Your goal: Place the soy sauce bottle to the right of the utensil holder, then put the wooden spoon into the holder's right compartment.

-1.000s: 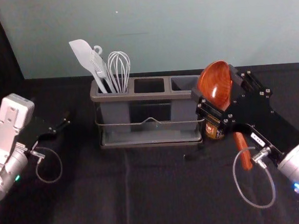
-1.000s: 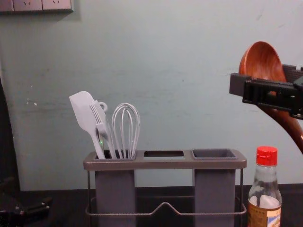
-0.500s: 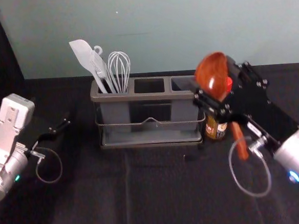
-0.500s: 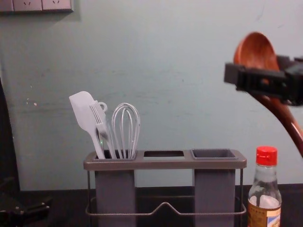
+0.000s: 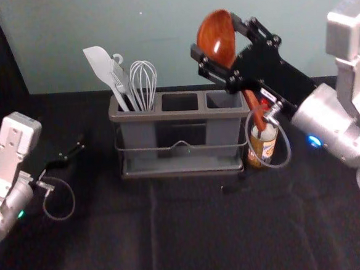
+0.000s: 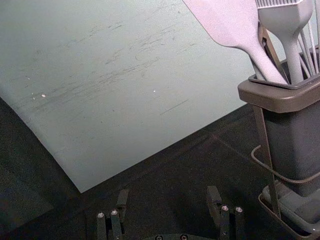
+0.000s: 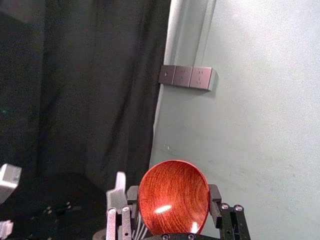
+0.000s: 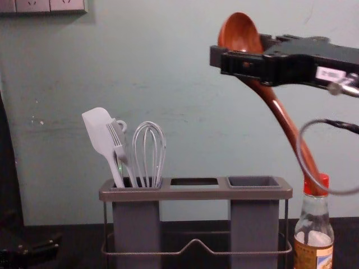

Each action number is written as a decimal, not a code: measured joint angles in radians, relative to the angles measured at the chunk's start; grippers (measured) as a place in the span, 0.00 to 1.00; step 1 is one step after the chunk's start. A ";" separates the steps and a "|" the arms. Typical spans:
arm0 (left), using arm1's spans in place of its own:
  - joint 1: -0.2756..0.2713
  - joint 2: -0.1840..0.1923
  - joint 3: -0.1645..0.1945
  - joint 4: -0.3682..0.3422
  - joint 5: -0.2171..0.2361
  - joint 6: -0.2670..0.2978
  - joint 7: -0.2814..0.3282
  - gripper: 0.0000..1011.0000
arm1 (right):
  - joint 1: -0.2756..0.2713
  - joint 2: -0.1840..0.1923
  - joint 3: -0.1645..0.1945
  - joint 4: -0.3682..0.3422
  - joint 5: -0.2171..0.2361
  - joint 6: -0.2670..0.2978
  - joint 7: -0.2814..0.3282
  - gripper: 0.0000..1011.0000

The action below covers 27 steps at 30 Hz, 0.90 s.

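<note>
The wooden spoon [image 8: 277, 112] is held high by the right gripper [image 7: 173, 194], its 2 fingers closed on the sides of the bowl. Over the last 1 second, fingers and spoon have moved up and leftward toward the holder [image 8: 196, 192]. The handle slants down and right from the fingers, its tip overlapping the cap of the soy sauce bottle [image 8: 313, 255]; I cannot tell whether they touch. The bottle stands below and right of the fingers, just beside the holder, so step 1 looks done.

The right compartment [image 8: 254, 227] lies below the fingers, slightly right. The handle probably needs straightening and its tip bringing left over that opening before lowering; otherwise it could knock the bottle. The left gripper [image 6: 168, 196] is parked left of the holder, fingers apart around nothing.
</note>
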 joint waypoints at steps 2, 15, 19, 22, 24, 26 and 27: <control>0.000 0.000 0.000 0.000 0.000 0.000 0.000 0.99 | 0.048 -0.007 -0.013 0.048 0.006 -0.015 0.010 0.83; 0.000 0.000 0.000 0.000 0.000 0.000 0.000 0.99 | 0.201 -0.053 -0.060 0.268 0.051 -0.164 0.032 0.83; 0.000 0.000 0.000 0.000 0.000 0.000 0.000 0.99 | 0.220 -0.071 -0.066 0.332 0.072 -0.235 0.035 0.83; 0.000 0.000 0.000 0.000 0.000 0.000 0.000 0.99 | 0.230 -0.086 -0.071 0.382 0.092 -0.285 0.036 0.83; 0.000 0.000 0.000 0.000 0.000 0.000 0.000 0.99 | 0.233 -0.092 -0.074 0.403 0.100 -0.306 0.036 0.83; 0.000 0.000 0.000 0.000 0.000 0.000 0.000 0.99 | 0.235 -0.100 -0.076 0.430 0.112 -0.339 0.036 0.83; 0.000 0.000 0.000 0.000 0.000 0.000 0.000 0.99 | 0.237 -0.107 -0.077 0.449 0.121 -0.364 0.036 0.83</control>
